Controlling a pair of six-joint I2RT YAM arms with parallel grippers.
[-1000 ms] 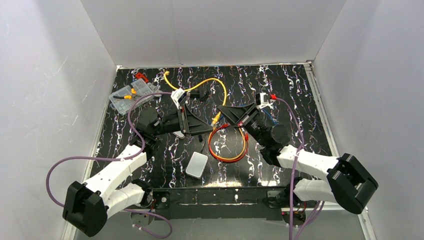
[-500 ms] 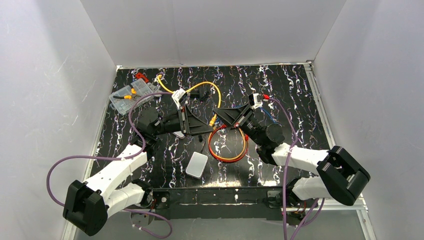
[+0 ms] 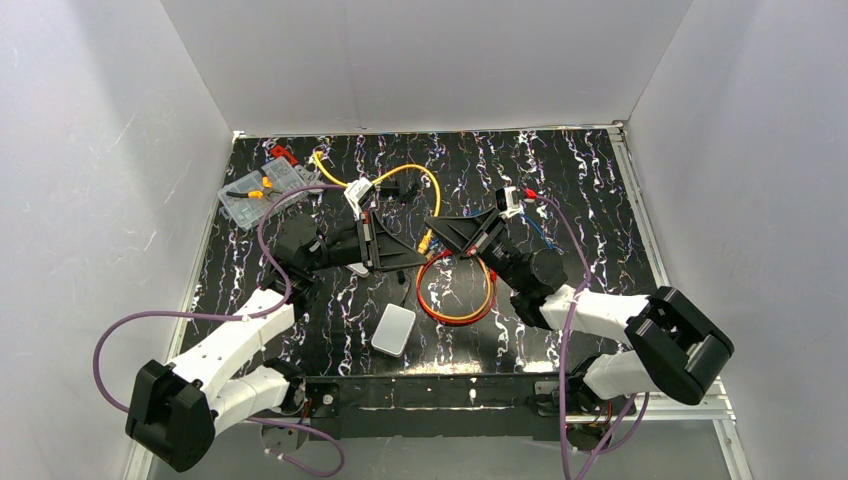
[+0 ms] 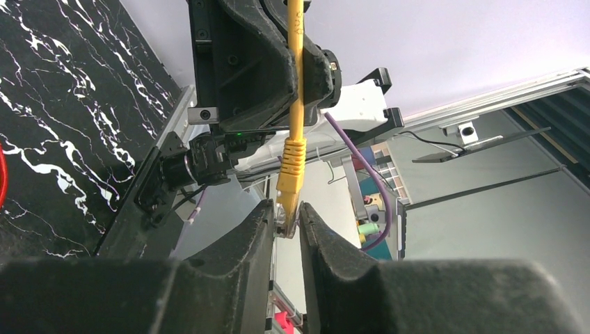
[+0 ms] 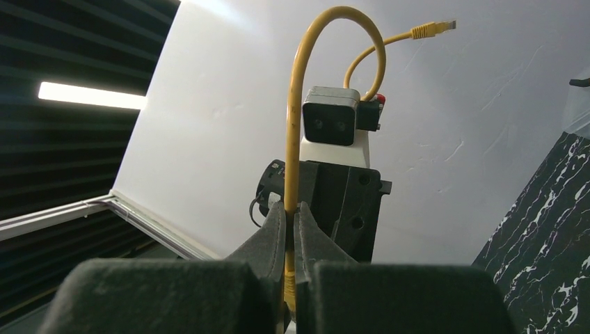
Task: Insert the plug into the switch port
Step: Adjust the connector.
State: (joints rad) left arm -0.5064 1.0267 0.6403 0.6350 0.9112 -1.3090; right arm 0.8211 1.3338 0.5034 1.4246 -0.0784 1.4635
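Two sets of fingers are meeting on one yellow cable. My left fingers are standing a narrow gap apart, with the clear tip of the plug hanging down between them. I cannot tell whether they are pressing on it. To the right, my right fingers are clamping shut on the yellow cable just behind the plug, holding it in the air above the worktop.

I am judging this to be a handover of the plug from right to left. To do it well, I am aiming to have the left take the plug squarely by its body rather than the tip. The right should be letting go only once that hold is firm, so the plug is not twisting.

The switch is lying flat near the front edge, well apart from both sets of fingers. Its port is not showing from above, so I cannot tell which edge is carrying it.

The worktop is showing black with white veining. A clear parts case is sitting at the far left, and a red-orange cable coil is lying just right of the switch. Plain white walls are enclosing three sides
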